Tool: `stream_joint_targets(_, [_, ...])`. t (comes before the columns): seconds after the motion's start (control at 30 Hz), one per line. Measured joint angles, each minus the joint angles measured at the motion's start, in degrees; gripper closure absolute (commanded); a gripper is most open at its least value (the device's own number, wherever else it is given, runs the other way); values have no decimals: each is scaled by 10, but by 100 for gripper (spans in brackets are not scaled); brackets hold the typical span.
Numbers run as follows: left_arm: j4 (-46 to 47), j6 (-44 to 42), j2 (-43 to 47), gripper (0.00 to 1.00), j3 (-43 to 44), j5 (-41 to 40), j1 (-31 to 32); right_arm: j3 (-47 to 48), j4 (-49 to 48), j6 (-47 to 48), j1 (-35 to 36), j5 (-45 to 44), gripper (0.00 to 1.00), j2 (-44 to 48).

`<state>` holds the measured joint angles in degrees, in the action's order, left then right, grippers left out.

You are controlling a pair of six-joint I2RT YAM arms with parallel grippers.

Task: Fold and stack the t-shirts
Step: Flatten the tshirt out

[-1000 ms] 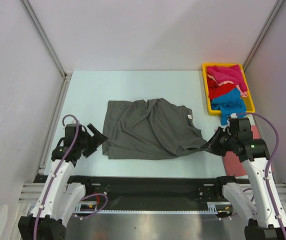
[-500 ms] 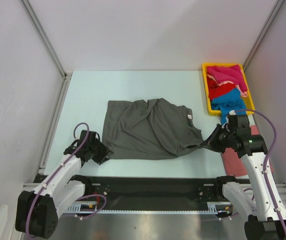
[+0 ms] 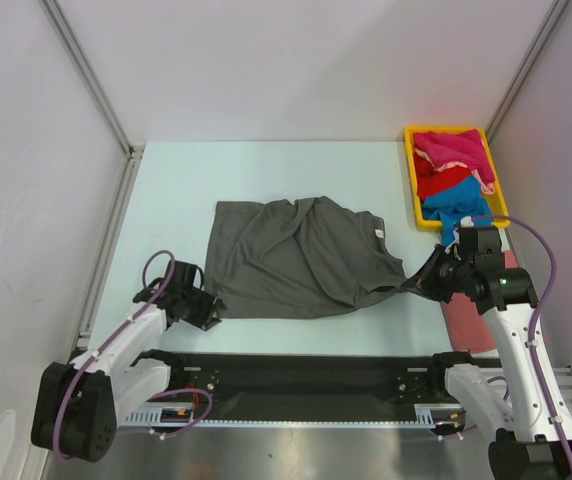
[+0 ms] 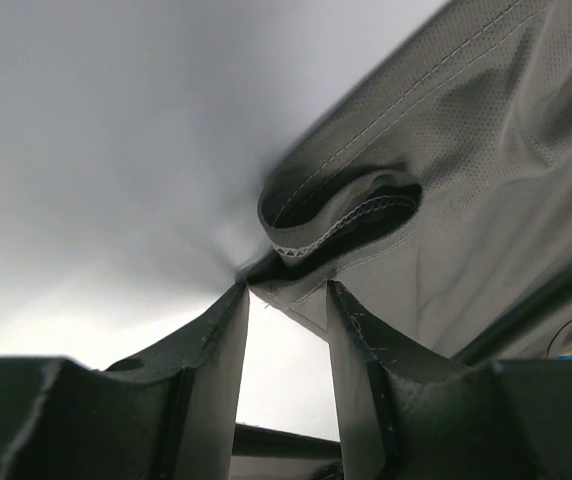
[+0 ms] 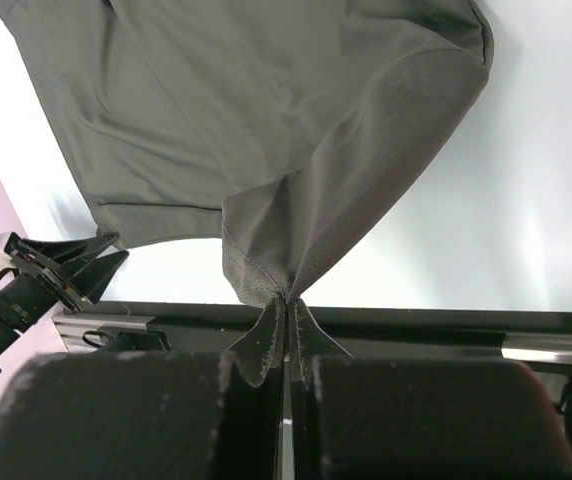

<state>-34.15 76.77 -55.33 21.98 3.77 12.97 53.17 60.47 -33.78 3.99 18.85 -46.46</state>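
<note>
**Both arms reaching inward**

The left arm lies low over the table, its left gripper (image 3: 209, 305) pointing right; the fingers (image 4: 221, 350) stand partly apart with a cloth edge between their tips. The right arm bends at the elbow, its right gripper (image 3: 428, 276) aimed left, jaws pinched tight on cloth.

You have bare table (image 3: 176, 190) behind and left of the dark grey t-shirt (image 3: 301, 260); the yellow tray (image 3: 413, 190) heaped with shirts blocks the far right corner. Side walls hem both edges.
</note>
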Motion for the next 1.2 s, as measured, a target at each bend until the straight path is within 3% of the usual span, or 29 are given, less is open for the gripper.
stream_joint_targets(0.3, [8, 23, -1, 73, -5, -5, 0, 0, 0, 3, -1, -1, 100, -5])
stream_joint_targets(0.43, [7, 28, 19, 99, -19, -9, 0, 0, 0, 4, -1, -2, 100, -6])
stream_joint_targets(0.73, [-32, -7, 29, 100, 9, -33, 0, 12, -7, 4, -1, -2, 100, -26])
stream_joint_targets(0.83, [-57, -57, 30, 100, 82, -52, 0, 35, -12, 1, -1, -2, 100, -54])
stream_joint_targets(1.0, [-37, -195, -21, 100, 303, -67, 0, 141, -56, -9, -4, -10, 100, -184])
stream_joint_targets(1.2, [-3, -345, -192, 100, 617, -78, -5, 422, -97, -2, -21, -27, 100, -421])
